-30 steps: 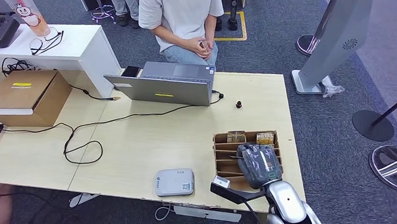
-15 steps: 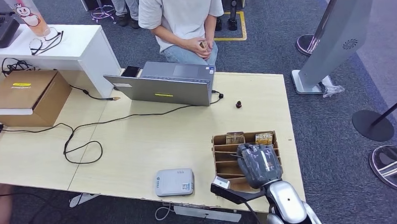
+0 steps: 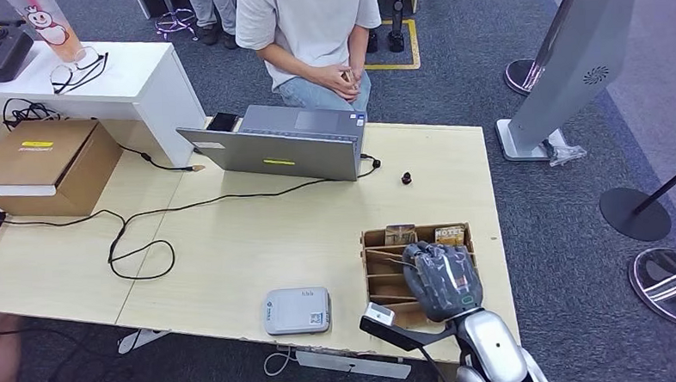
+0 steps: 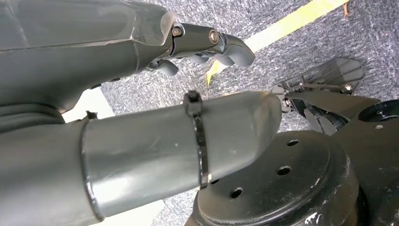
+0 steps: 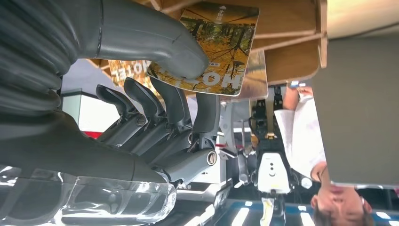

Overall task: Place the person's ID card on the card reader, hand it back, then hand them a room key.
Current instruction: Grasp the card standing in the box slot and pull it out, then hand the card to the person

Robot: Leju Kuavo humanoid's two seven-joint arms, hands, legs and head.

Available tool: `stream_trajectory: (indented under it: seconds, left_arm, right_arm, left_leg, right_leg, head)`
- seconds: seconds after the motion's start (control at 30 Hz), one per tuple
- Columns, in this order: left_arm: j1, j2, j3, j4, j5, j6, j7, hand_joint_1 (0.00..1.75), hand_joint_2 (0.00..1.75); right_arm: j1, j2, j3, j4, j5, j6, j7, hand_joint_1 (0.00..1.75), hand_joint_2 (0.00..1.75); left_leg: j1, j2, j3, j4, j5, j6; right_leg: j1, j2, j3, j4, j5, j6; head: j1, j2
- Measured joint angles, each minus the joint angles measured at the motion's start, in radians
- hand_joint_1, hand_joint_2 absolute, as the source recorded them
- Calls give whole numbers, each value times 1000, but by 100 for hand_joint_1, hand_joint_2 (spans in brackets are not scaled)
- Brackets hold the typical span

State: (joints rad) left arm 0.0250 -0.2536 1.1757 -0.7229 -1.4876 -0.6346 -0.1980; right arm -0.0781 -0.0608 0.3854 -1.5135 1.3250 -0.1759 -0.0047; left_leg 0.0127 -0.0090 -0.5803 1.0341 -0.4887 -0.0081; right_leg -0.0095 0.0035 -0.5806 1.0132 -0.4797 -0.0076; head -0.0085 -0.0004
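Note:
My right hand (image 3: 442, 281) hangs over the right part of the wooden card box (image 3: 376, 267) near the table's front edge. In the right wrist view that hand (image 5: 141, 117) pinches a room key card (image 5: 221, 42) with an autumn picture between thumb and fingers, at the box's slots. More key cards (image 3: 401, 234) stand in the box's far row. The grey card reader (image 3: 298, 311) lies left of the box. The person (image 3: 310, 28) sits behind the laptop, holding something small (image 3: 345, 75) in both hands. My left hand (image 4: 141, 141) hangs over the floor and holds nothing.
A grey laptop (image 3: 281, 143) stands at the table's far edge, with a black cable (image 3: 139, 243) looping across the left half. A cardboard box (image 3: 49, 165) sits at the far left. A small dark object (image 3: 407, 178) lies right of the laptop.
My right hand has risen slightly and stays over the box. Nothing else has moved.

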Motion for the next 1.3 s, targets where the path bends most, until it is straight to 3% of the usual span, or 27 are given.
stream_trajectory:
  seconds: [0.9,1.3]
  left_arm:
    - [-12,7,0,2,-6,30,-5,0,0]
    - [-16,14,0,21,-7,49,-12,0,0]
  right_arm:
    - [32,0,-17,-106,-15,-55,-41,175,175]
    - [37,1,-19,-115,-52,-132,-86,175,175]
  left_leg:
    - [0,0,0,0,0,0]
    - [0,0,0,0,0,0]
  right_leg:
    - [0,0,0,0,0,0]
    - [0,0,0,0,0,0]
  head:
    - [0,0]
    - [0,0]
